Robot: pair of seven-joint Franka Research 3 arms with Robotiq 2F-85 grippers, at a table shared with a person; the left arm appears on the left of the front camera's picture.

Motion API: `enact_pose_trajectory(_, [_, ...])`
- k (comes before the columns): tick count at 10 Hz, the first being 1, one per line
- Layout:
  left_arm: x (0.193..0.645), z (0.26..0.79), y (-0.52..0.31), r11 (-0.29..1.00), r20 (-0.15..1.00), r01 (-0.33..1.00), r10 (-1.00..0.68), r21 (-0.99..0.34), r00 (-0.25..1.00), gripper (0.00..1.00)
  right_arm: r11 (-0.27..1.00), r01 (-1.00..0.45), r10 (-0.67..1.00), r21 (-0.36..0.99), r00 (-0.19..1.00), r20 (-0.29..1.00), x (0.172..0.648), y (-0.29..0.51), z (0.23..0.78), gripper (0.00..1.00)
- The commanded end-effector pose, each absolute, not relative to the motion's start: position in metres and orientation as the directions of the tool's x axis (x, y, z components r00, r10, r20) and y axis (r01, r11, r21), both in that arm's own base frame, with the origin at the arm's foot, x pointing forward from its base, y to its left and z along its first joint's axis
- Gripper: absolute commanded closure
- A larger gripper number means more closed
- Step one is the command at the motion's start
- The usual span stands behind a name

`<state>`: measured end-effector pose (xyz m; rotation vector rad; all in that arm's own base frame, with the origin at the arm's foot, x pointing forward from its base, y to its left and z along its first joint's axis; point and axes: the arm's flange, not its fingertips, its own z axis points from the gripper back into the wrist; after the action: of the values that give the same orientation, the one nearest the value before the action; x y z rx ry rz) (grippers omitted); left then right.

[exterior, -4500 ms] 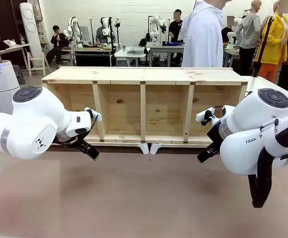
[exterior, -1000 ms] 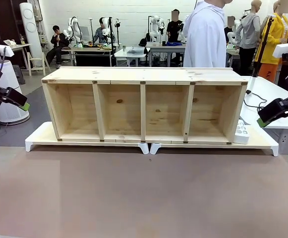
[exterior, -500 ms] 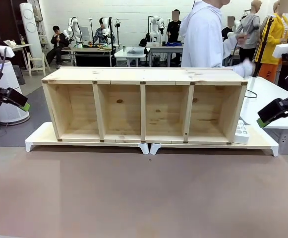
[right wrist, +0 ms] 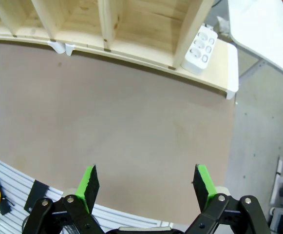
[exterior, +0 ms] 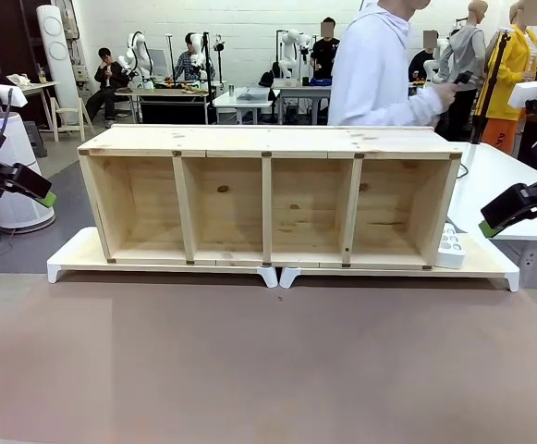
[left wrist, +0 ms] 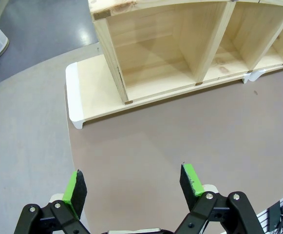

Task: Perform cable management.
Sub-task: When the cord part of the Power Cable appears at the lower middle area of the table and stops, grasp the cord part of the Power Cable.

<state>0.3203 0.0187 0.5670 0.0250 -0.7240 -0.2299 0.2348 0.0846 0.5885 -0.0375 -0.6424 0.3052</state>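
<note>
Left wrist camera: the left gripper has its jaws spread wide with nothing between the green pads, and the bare brown tabletop lies straight ahead of them. Beyond that is the open end compartment of the wooden shelf. Over to the right wrist camera: the right gripper is just as wide and just as empty, and the white power strip sits ahead and off to one side of its jaws, tucked against the shelf's end wall. Now the front view: the cable shows as a thin dark line just past the shelf's right end, running away across the white side table toward the person's hand. That hand seems to grip something small and dark, but whether it is the plug is too small to tell. The cord lies up and beyond the right jaws, well apart from them. The right arm looks far nearer, since the left sits the whole shelf away.
</note>
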Motion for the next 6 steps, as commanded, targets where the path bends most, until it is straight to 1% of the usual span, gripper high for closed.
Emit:
enact_pose_trajectory(1, [0.3225,0.5664,0.0178,0.974,0.658,0.2,-0.218,0.103,0.721,0.0,0.955,-0.267,0.291,-0.13,0.752,0.591,0.2369,0.0843,0.589,0.0])
enact_pose_trajectory(6, [0.3225,0.5664,0.0178,0.974,0.658,0.2,-0.218,0.103,0.721,0.0,0.955,-0.267,0.291,-0.13,0.752,0.591,0.2369,0.0843,0.589,0.0])
